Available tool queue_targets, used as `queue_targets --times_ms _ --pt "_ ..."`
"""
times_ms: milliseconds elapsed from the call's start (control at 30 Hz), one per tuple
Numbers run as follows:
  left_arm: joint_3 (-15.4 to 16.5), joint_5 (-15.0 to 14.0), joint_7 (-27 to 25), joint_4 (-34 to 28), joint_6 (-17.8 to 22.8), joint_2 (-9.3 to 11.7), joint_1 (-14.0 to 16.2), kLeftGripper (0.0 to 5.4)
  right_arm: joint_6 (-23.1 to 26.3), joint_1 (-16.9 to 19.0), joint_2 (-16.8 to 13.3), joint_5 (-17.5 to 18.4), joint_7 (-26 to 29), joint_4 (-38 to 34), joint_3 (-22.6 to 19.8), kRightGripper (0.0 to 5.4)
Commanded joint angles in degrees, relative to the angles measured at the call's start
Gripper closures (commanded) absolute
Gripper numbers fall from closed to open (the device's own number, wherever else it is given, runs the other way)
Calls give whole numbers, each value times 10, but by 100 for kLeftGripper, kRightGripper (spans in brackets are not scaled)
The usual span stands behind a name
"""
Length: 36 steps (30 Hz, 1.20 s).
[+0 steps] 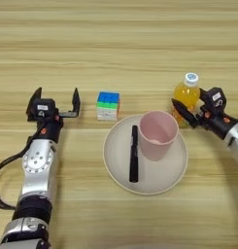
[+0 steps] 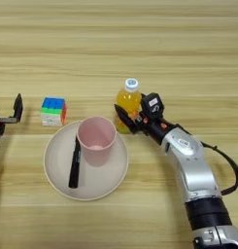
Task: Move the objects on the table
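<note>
While the right gripper (image 2: pixel 129 115) is closing in on the bottle (image 2: pixel 128 104), its two black fingers are straddling the lower body from the robot's right, one finger crossing in front; whether they are already squeezing it is hard to judge, though they look close against it. That sideways reach probably suits the bottle's upright stance, low on the body and clear of the white cap. Taking the plate (image 1: pixel 119 165) as landmark, the bottle is standing on the table (image 1: pixel 115 39) just beyond its far right rim. The cup (image 1: pixel 157 134) is sitting upright on the plate's right half, a pen (image 1: pixel 134 153) lying beside it on the plate. The cube (image 1: pixel 108 105) is resting just off the far left rim. Well left of the plate, the left gripper (image 1: pixel 56 100) is idling, fingers spread wide and empty. The gripper's far finger is hidden behind the bottle.
</note>
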Motion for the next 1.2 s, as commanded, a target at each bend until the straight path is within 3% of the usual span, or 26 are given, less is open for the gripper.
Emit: queue_targets --times_ms 33,300,600,833,1200 --pt "-2 4 2 0 -2 1 -6 0 -1 -1 3 -6 -1 8 -2 188" --pt "-3 5 3 2 -2 0 -7 0 -14 -4 9 -3 -9 -8 -14 188" --pt "-3 6 4 3 -2 0 -8 0 -23 -24 3 4 -30 -14 -57 188" --pt "-3 7 5 6 -3 -1 -10 0 -40 -54 -8 -8 -62 41 -98 188" --pt "-3 8 5 9 -2 0 -12 0 -95 -100 -29 -51 -131 162 -127 188"
